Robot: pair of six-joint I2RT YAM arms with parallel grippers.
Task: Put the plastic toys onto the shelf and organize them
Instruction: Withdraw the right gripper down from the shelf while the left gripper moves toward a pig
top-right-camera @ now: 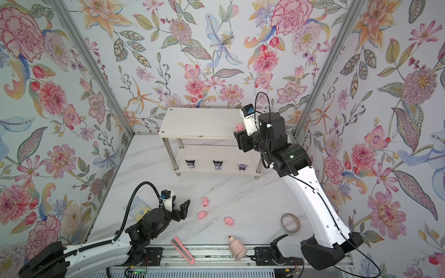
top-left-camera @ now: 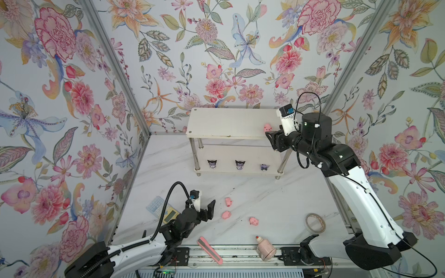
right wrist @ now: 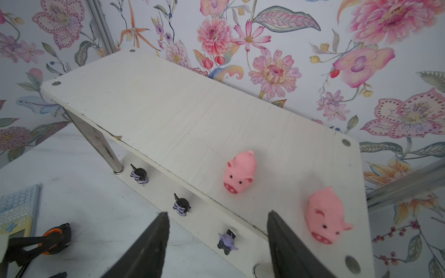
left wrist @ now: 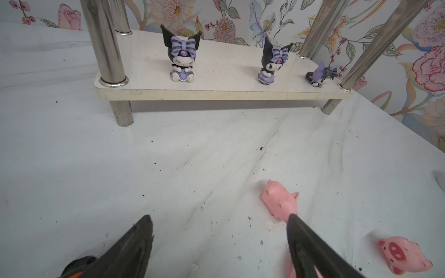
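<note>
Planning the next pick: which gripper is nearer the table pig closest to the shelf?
Left. The left gripper hangs open just beside that pig; the right gripper is up at the top board of the shelf, well away.

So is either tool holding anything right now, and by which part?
Nothing is held. The left tool and the right tool both stand open and empty.

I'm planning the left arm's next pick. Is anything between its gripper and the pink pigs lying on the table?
Nothing visible. The left gripper is open over bare table, and a pig lies right beside one fingertip, with no other thing between them.
</note>
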